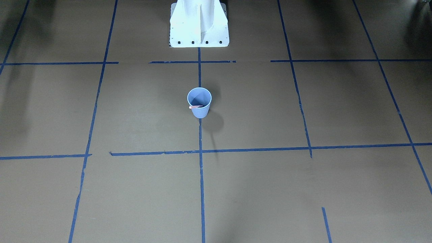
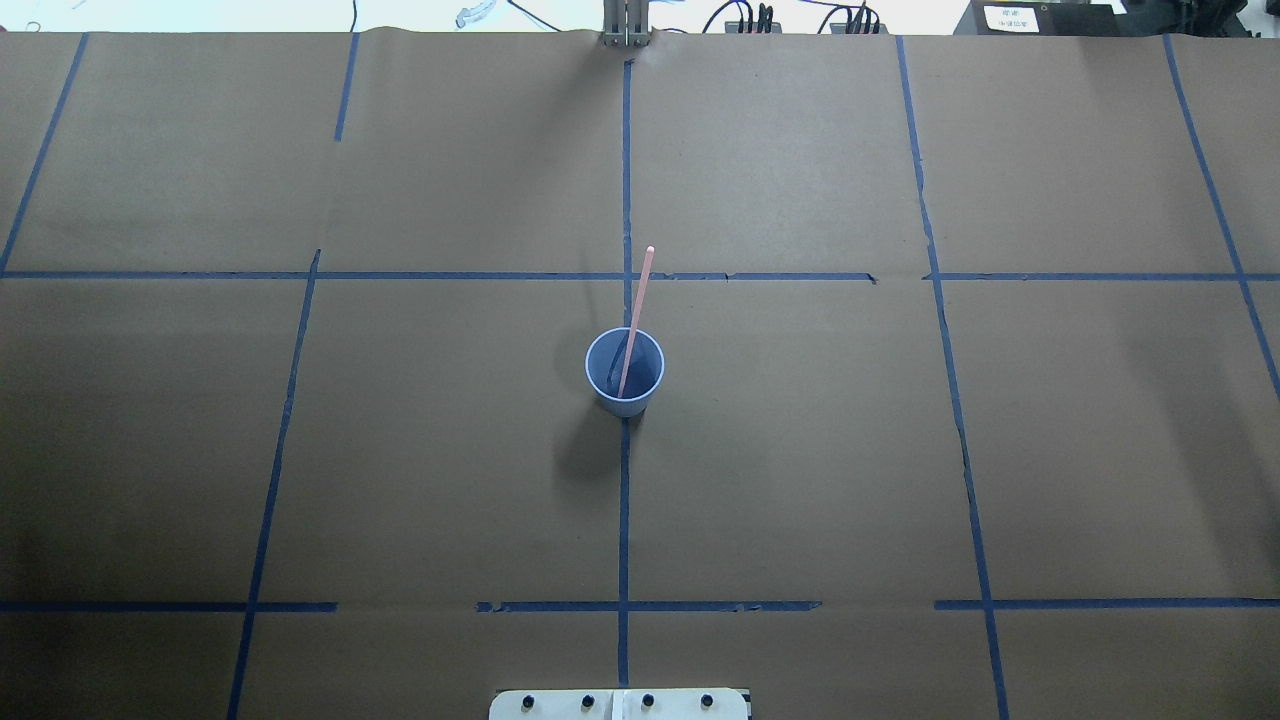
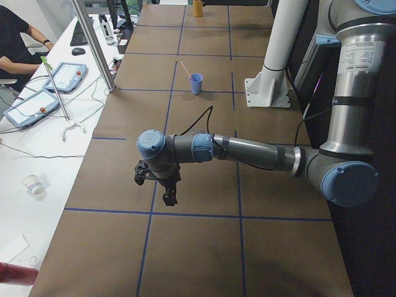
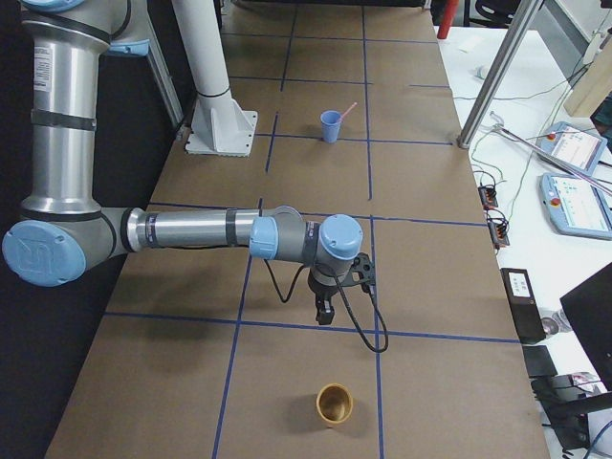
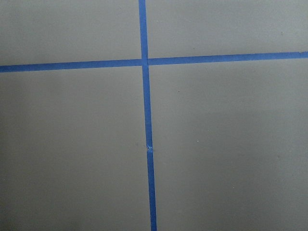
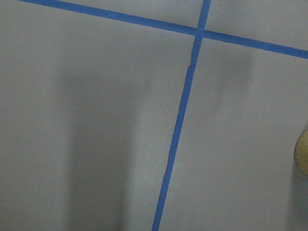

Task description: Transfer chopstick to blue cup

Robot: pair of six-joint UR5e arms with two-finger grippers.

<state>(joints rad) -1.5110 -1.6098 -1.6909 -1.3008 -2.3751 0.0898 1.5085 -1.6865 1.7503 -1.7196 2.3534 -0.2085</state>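
Note:
The blue cup [image 1: 201, 112] stands upright at the table's middle on a blue tape line; it also shows in the overhead view [image 2: 645, 372] and both side views [image 3: 195, 84] [image 4: 330, 126]. One pinkish-red chopstick [image 2: 637, 300] [image 3: 184, 68] [image 4: 347, 110] stands in it, leaning on the rim away from the robot [image 1: 195, 107]. My left gripper [image 3: 168, 197] hangs over the table far from the cup, toward the left end. My right gripper [image 4: 325, 314] hangs toward the right end. Both show only in the side views, so I cannot tell whether they are open or shut.
A tan cup [image 4: 335, 404] stands near the right end of the table, its edge in the right wrist view [image 6: 303, 154]. The white robot base [image 1: 199, 30] sits behind the blue cup. A metal post [image 3: 93, 43] and the operators' desk lie beyond the far edge.

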